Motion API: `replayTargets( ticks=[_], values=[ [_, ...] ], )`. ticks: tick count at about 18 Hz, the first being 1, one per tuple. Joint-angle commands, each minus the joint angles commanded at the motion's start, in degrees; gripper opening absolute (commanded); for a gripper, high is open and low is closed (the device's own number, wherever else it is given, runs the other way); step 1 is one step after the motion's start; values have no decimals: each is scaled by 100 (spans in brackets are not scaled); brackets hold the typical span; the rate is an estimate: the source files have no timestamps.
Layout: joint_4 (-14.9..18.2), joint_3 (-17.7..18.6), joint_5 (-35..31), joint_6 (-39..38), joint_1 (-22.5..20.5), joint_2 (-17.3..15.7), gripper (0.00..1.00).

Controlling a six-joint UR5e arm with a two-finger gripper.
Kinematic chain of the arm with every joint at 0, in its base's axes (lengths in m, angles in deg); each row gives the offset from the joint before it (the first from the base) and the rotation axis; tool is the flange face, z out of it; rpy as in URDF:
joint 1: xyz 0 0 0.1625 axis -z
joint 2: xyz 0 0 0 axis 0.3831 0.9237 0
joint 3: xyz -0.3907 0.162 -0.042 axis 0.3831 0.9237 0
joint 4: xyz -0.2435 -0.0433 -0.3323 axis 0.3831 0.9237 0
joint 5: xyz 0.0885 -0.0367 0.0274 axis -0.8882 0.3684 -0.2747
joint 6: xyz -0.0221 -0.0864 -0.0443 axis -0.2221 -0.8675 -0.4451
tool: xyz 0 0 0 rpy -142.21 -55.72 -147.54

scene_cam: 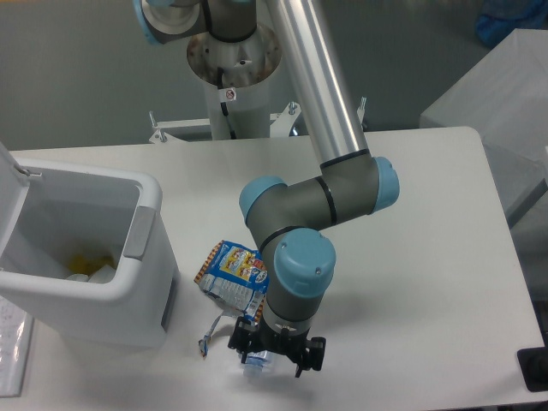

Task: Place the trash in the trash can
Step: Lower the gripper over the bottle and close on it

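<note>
Camera view shows my gripper (276,353) low over the table (428,257), at the crushed plastic bottle (255,366), which lies well to the right of the trash can (94,257) and near the table's front edge. My jaws stand open at the bottle; most of it is hidden under my wrist, so I cannot tell whether the pads touch it, but I have no hold on it yet. The blue snack bag (233,272) sits crumpled on the table between the trash can and the bottle, just beside my forearm, untouched. The trash can's lid (8,175) is swung up and the bin is open, with something yellow and pale (86,264) already at the bottom. By my reckoning both pieces are still out: grasp, carry and drop remain for the bottle, then the bag.
</note>
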Motion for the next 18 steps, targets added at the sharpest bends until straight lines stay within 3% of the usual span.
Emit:
replayTargets(
  ticks=[15,18],
  values=[
    [-44,-70,-140,-79,184,272,100],
    [-202,-88,-299,-202,272,360,90]
  ],
)
